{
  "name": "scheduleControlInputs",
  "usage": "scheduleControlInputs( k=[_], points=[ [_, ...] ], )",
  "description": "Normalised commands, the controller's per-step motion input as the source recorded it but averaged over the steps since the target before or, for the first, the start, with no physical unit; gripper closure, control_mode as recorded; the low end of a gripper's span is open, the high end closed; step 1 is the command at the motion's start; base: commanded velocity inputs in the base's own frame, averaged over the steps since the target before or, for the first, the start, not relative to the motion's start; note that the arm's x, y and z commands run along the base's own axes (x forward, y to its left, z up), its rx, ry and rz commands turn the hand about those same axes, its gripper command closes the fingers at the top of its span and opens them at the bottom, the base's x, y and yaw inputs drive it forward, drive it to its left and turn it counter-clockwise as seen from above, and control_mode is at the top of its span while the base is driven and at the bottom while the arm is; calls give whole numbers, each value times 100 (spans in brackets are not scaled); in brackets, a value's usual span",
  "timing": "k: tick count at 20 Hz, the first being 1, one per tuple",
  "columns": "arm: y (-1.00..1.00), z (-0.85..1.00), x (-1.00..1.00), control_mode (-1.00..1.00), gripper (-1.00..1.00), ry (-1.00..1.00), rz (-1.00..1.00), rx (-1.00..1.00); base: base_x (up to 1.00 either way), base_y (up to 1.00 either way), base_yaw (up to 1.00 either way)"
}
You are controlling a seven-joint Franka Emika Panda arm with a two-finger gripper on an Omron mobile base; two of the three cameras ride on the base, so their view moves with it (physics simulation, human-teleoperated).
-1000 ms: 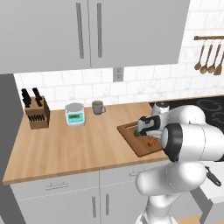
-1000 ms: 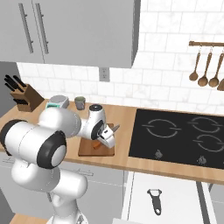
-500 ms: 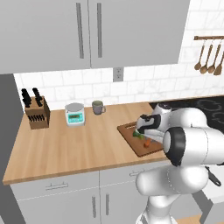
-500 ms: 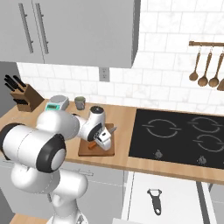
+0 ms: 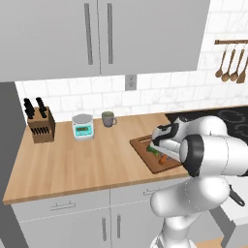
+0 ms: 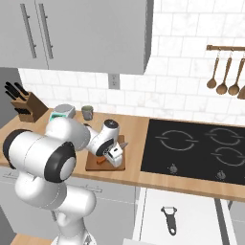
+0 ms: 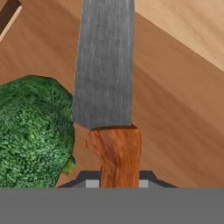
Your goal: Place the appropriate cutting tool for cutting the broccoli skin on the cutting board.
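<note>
In the hand view, the cutting tool [image 7: 105,65] has a grey blade and an orange wooden handle. Its handle sits between the fingers of my gripper [image 7: 116,183], which is shut on it. The blade points away along the brown cutting board [image 7: 175,109], low over it or on it. The dark green broccoli [image 7: 30,131] lies right beside the blade on the board. In the left base view my gripper [image 5: 159,145] is down at the cutting board [image 5: 144,156], with the broccoli [image 5: 153,150] under it. From the right base view, the gripper [image 6: 114,155] hangs over the cutting board [image 6: 93,165], and the tool's orange handle [image 6: 99,161] is hidden in it.
A knife block [image 5: 41,127], a kitchen scale [image 5: 83,127] and a mug [image 5: 108,118] stand along the back left of the counter. The black stovetop [image 6: 191,148] lies right of the board. A black peeler [image 6: 168,219] lies in the open drawer below.
The hand has come down and a little to the left, bringing the tool lower over the board beside the broccoli. The grip is unchanged.
</note>
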Motion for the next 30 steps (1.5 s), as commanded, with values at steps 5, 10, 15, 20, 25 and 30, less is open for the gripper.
scheduleControlInputs(
  k=[5, 10, 15, 20, 25, 30],
  points=[
    [1, -12, 0, -100, -100, 0, 0, 3, 0, 0, 0],
    [0, -1, 0, -100, -100, 0, 0, 1, 0, 0, 0],
    [0, 30, -12, -100, -100, 0, 0, 1, 0, 0, 0],
    [0, 67, -38, -100, -100, 0, 0, 0, 0, 0, 0],
    [24, 76, -32, -100, -100, 0, 8, -1, 0, 0, 0],
    [20, 39, -74, -100, -100, -2, 22, -12, 0, 0, 0]
  ],
)
